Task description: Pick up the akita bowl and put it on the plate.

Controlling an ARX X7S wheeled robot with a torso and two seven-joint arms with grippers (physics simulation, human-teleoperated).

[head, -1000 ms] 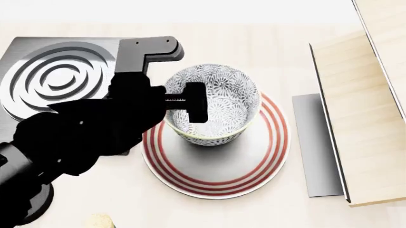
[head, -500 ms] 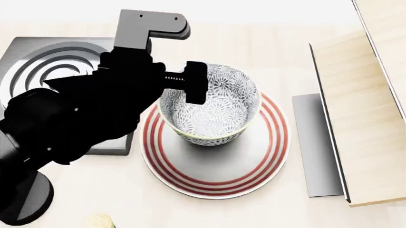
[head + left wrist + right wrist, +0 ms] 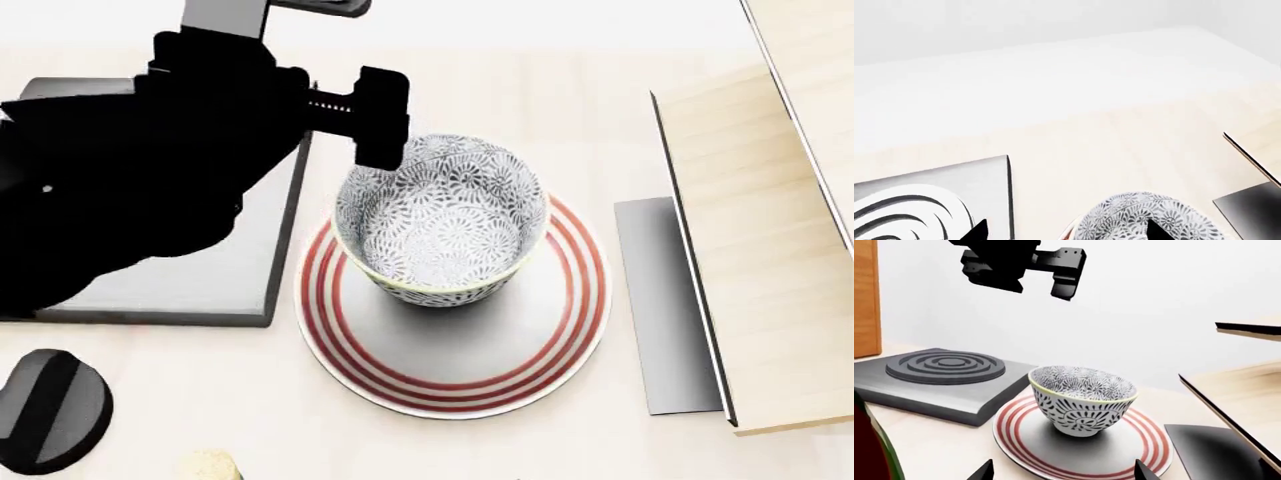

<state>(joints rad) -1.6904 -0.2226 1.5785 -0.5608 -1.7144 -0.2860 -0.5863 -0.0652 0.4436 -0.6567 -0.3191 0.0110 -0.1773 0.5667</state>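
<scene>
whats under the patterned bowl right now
The deep white bowl with grey-black floral pattern stands on the flat white plate with red rings, near its middle. The plate's centre beneath the bowl's foot is covered, so nothing can be told of that patch.

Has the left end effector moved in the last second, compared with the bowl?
Yes. The left end effector has risen up and away from the akita bowl, which stays on the plate.

Bright, even, perhaps overexposed renders

We see the black left arm [image 3: 147, 170] hiding most of the square grey grooved burner [image 3: 200, 285].
</scene>
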